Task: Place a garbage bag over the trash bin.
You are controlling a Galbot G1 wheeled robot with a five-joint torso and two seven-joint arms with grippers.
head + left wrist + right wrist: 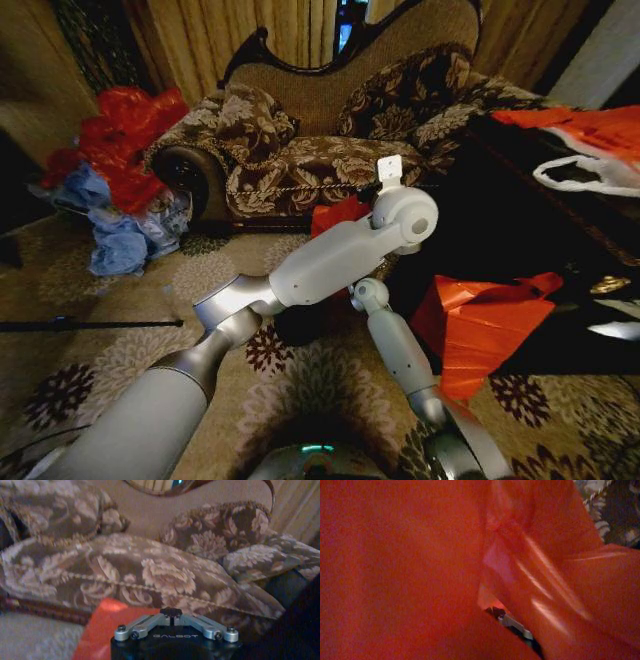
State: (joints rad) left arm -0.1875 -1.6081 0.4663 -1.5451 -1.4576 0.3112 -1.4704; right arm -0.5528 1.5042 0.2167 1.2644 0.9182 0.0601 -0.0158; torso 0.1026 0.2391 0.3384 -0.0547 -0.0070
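Observation:
The garbage bag [338, 214] is shiny red plastic hanging in front of the sofa, just beside my left wrist. In the left wrist view my left gripper [171, 612] is shut, its black tips meeting with nothing visible between them, and the garbage bag [105, 630] lies below and beside it. Crinkled red plastic of the garbage bag [420, 562] wraps close around my right gripper [503, 617], of which a small metal part shows. The trash bin [298, 326] is a dark round shape on the carpet, mostly hidden under my left forearm.
The floral sofa [300, 150] stands right behind the bag. A black table [520, 230] on the right carries a large red-orange sheet [480, 320] and a white bag [590, 172]. A heap of red and blue bags [120, 180] lies on the left.

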